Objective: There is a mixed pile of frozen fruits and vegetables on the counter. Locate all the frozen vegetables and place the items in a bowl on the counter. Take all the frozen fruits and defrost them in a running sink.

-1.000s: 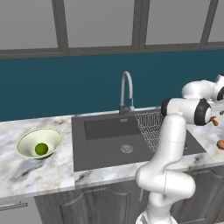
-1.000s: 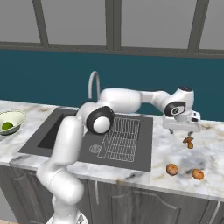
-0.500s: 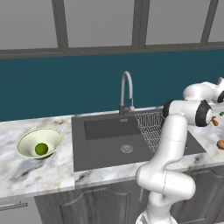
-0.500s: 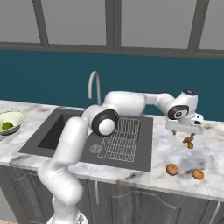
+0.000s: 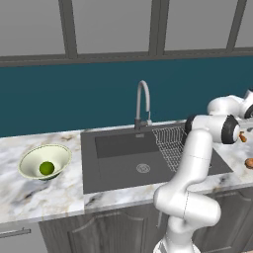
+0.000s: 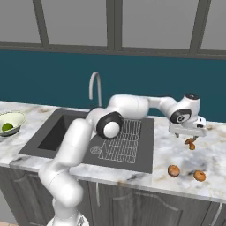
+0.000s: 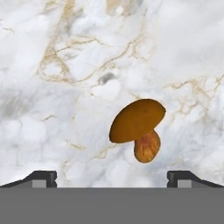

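Observation:
My gripper [image 6: 189, 135] hangs open just above the brown-orange mushroom-shaped vegetable [image 6: 190, 142] on the marble counter [image 6: 176, 152], right of the sink [image 6: 66, 134]. In the hand view the mushroom [image 7: 138, 127] lies on its side between the two fingertips [image 7: 41, 178], which stand wide apart and touch nothing. Two round orange fruits [image 6: 174, 170] [image 6: 199, 175] sit nearer the counter's front edge. At the far left, the pale green bowl [image 5: 34, 157] holds the green ball [image 5: 47, 168].
The curved silver faucet [image 5: 143, 101] stands behind the dark basin, and a wire rack [image 6: 119, 139] lies over the basin's right part. My arm stretches across the sink from the left. A teal wall backs the counter.
The hand has lowered a little toward the mushroom. The jaws have stayed wide apart, and the mushroom and fruits have not moved.

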